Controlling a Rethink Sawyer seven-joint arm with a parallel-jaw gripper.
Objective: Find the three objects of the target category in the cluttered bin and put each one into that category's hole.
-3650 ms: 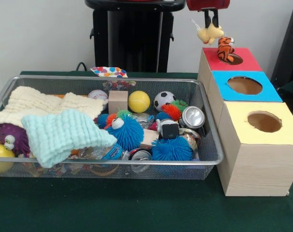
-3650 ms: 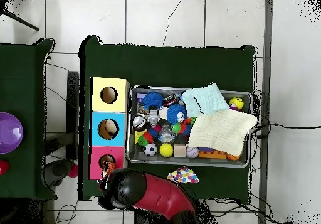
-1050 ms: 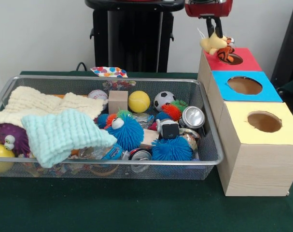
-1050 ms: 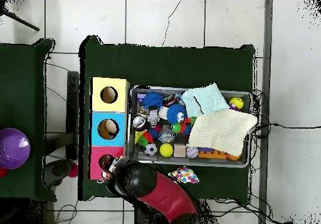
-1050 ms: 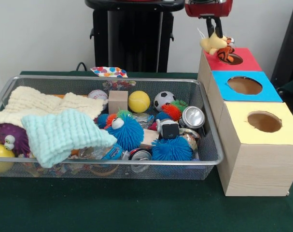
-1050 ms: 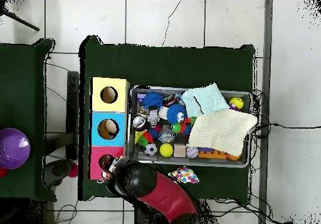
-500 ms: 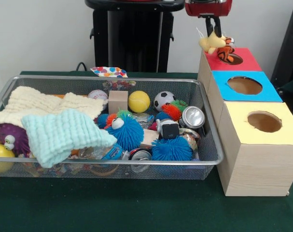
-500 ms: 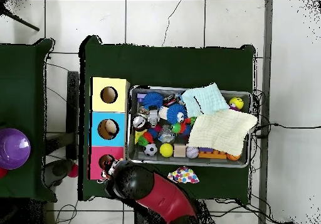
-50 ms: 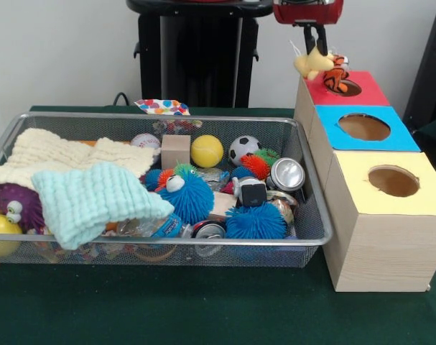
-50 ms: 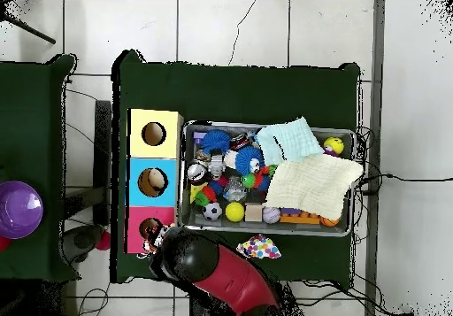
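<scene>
The delivery step is judged to be in hand: a yellow plush toy (image 9: 325, 66) is held pinched in the claw (image 9: 320, 52) directly above the red-topped box (image 9: 358, 91), with a separate striped orange tiger toy hanging at the rim of the red box's hole (image 9: 346, 88) and the yellow toy just outside that rim, on the side away from the blue-topped box (image 9: 379, 136). The toy is not yet fully inside the hole. The next move is judged to call for the claw to be lowered or shifted slightly toward the hole's middle and then spread, so that the toy is dropped cleanly through; a catch on the rim could otherwise be expected. The yellow-topped box (image 9: 390, 201) stands beyond the blue one, farthest from the red box. The wire bin (image 9: 304, 244) beside the red box is crowded with balls, spiky toys, cans and cloths, among which further targets would have to be sought. No brand, label or writing can be read anywhere.
</scene>
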